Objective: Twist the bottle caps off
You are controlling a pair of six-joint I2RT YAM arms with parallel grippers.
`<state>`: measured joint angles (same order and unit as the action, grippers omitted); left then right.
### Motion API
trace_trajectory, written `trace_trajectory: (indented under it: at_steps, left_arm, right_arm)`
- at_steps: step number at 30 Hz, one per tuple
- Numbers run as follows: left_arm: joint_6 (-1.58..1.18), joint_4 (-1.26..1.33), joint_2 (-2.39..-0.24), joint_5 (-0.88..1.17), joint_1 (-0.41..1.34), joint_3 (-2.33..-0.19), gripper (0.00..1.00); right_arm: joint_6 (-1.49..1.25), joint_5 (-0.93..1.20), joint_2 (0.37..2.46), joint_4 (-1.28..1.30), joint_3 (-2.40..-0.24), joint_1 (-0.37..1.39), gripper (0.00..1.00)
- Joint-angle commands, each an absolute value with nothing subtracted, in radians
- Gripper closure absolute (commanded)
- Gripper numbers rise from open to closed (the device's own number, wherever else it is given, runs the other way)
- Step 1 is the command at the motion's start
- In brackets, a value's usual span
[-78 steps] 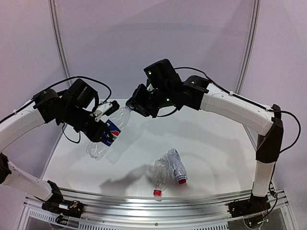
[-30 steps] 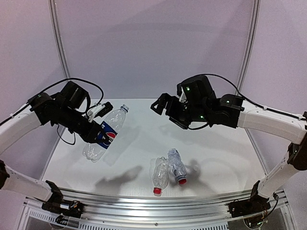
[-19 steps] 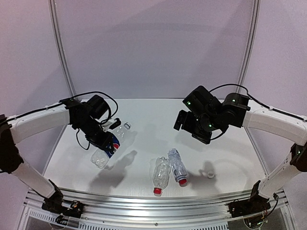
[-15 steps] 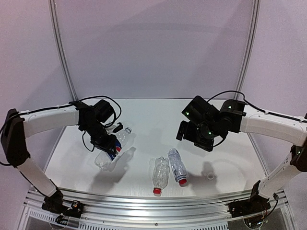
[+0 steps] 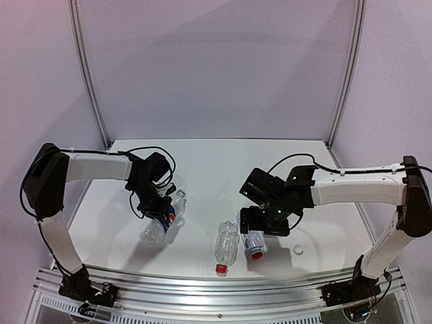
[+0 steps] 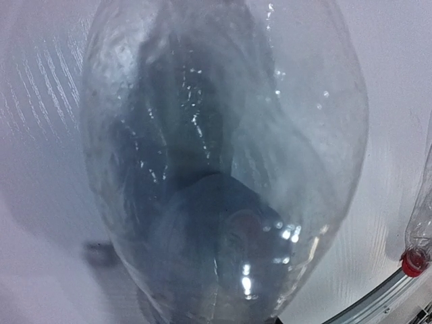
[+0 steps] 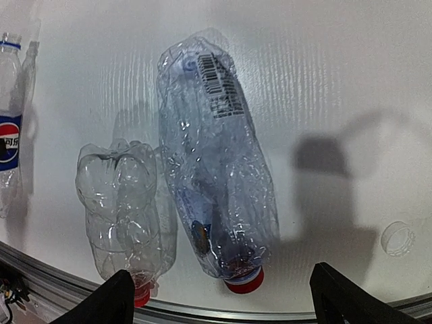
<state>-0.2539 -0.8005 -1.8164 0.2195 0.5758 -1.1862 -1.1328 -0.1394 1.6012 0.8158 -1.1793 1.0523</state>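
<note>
The Pepsi bottle (image 5: 162,219) has no cap on its neck and is low over the table's left side. My left gripper (image 5: 157,202) is shut on it, and its body (image 6: 223,169) fills the left wrist view and hides the fingers. The whitish cap (image 5: 298,249) (image 7: 397,237) lies loose on the table. Two bottles lie side by side, both with red caps on. My right gripper (image 5: 264,226) (image 7: 229,304) hangs open over the right one (image 7: 216,182), straddling its red cap (image 7: 244,280). The left one (image 7: 121,209) has its cap (image 7: 140,295) by the left fingertip (image 7: 115,297).
The metal rail along the table's front edge (image 5: 223,280) runs just beyond both red caps. The Pepsi bottle also shows at the left edge of the right wrist view (image 7: 8,135). Purple walls enclose the white table (image 5: 202,169) at the back and sides.
The left arm has swung inward and lowered the Pepsi bottle toward the table. The right gripper let the whitish cap go onto the table and came down over the right red-capped bottle.
</note>
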Motion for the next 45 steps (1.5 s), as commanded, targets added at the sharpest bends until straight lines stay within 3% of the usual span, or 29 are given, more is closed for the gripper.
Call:
trace_trajectory:
  at_steps: [1,15,20,37,45]
  left_arm:
    - [-0.281,-0.742,-1.813,0.226,0.566,-1.181,0.80]
    - [-0.261,-0.729,-1.669,0.232,0.549,-1.128,0.41]
    - [-0.257,-0.727,-1.587,0.234,0.546,-1.123,0.03]
    - [-0.220,-0.791,-1.403,0.184,0.543,-1.120,0.01]
    - [-0.212,-0.789,-1.318,0.179,0.543,-1.092,0.02]
  right_arm:
    - [-1.088,-0.091,1.646,0.745,-1.157,1.067,0.08]
    - [-1.099,-0.092,1.687,0.691,-1.094,1.071,0.11]
    - [-1.096,-0.081,1.681,0.639,-1.039,1.071,0.14]
    - [-1.090,-0.127,1.603,0.727,-1.184,1.093,0.16]
    - [-1.194,-0.015,1.709,0.615,-1.257,1.092,0.16]
